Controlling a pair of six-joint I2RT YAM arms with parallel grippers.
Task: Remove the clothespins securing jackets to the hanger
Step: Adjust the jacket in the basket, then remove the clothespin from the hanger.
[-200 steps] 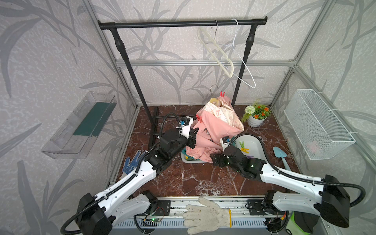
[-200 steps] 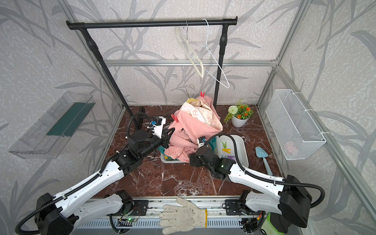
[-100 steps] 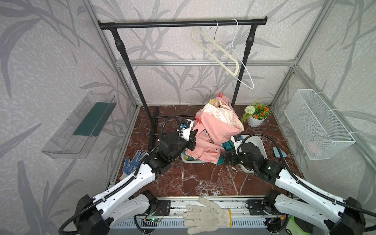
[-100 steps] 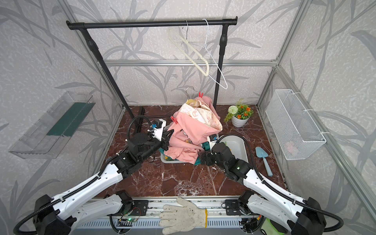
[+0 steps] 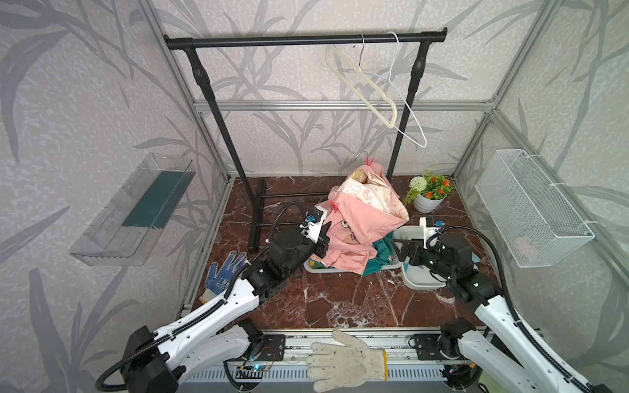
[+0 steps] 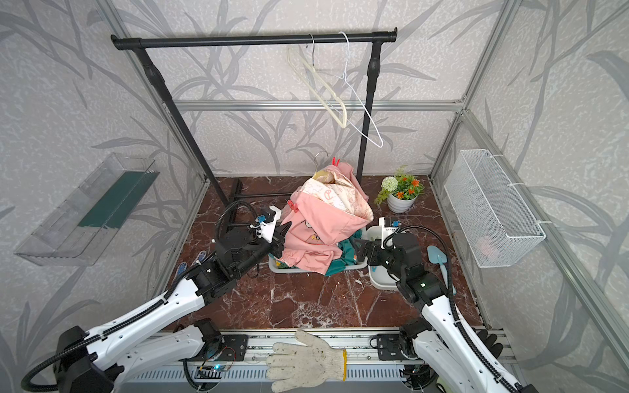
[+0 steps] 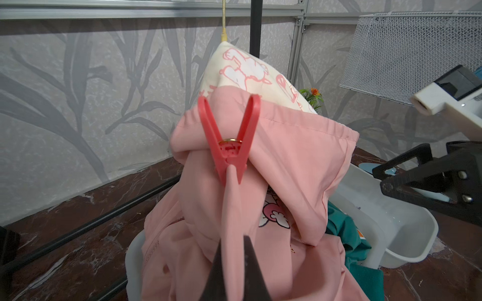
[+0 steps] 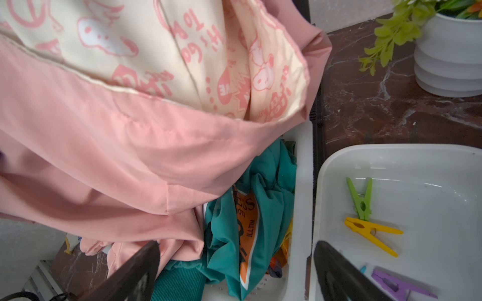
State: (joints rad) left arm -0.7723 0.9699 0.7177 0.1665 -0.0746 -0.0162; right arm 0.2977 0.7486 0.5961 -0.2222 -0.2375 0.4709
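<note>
A pink hooded jacket (image 5: 367, 221) (image 6: 326, 221) with cream printed lining hangs crumpled on a hanger (image 5: 361, 154) over a white basket (image 5: 316, 268). One red clothespin (image 7: 229, 140) (image 5: 334, 206) pinches its shoulder fold. Another red clothespin (image 5: 369, 161) (image 6: 336, 161) sits near the hook. My left gripper (image 7: 233, 242) (image 5: 325, 234) is shut on a strip of pink fabric just below the first clothespin. My right gripper (image 8: 237, 245) (image 5: 400, 250) is open and empty above the teal jacket (image 8: 268, 182). Green (image 8: 361, 198), yellow (image 8: 370, 232) and purple (image 8: 396, 285) clothespins lie in a white bin (image 8: 417, 161).
A black clothes rack (image 5: 306, 41) holds two empty hangers (image 5: 374, 92). A flower pot (image 5: 427, 200) stands at the back right and a wire basket (image 5: 531, 211) hangs on the right wall. Gloves (image 5: 224, 272) (image 5: 347, 360) lie at the left and front, and a blue scoop (image 6: 437, 255) at the right.
My right arm has drawn back to the right, away from the pink jacket to the white bin's edge. The empty hangers have swung. My left gripper keeps its hold.
</note>
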